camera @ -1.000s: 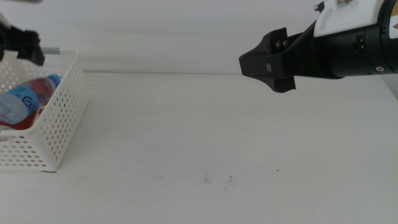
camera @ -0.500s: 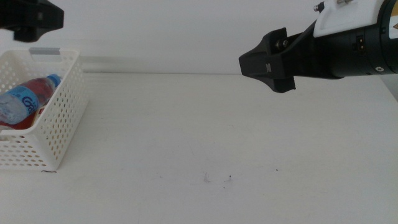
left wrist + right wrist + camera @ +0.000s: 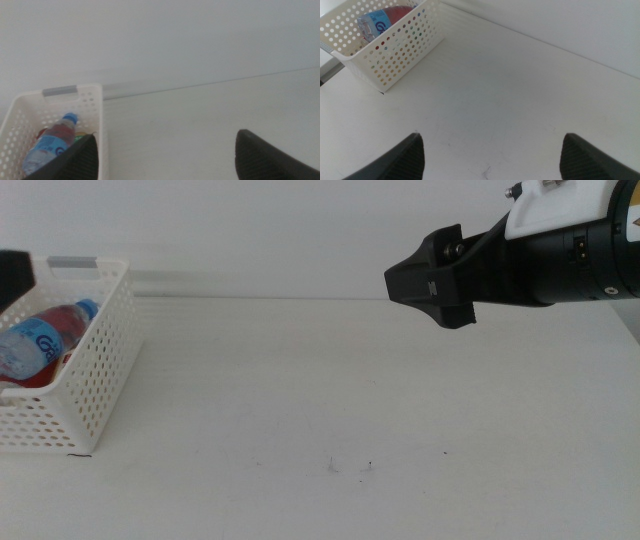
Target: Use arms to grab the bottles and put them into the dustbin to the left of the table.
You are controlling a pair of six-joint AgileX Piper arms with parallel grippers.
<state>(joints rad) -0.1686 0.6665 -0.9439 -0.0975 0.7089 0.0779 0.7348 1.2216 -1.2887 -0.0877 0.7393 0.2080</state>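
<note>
Bright, even, diffuse lighting throughout; the white counter [image 3: 330, 390] nearly merges with the wall behind. Shadows are faint, with a thin dark line under the dustbin [image 3: 75, 395]. No glare is visible. The left hand [image 3: 14, 275] appears as a blurred dark patch at the frame edge.

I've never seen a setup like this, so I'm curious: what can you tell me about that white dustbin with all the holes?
The white dustbin looks like plastic, rectangular, its walls perforated with rows of round holes, with a grey strip on one short rim. It stands upright at the table's left edge. Inside lies a clear water bottle with a blue cap and label, tilted, resting over something red. A bit of yellow-green shows beside it. Neither pincer touches the dustbin.
</note>
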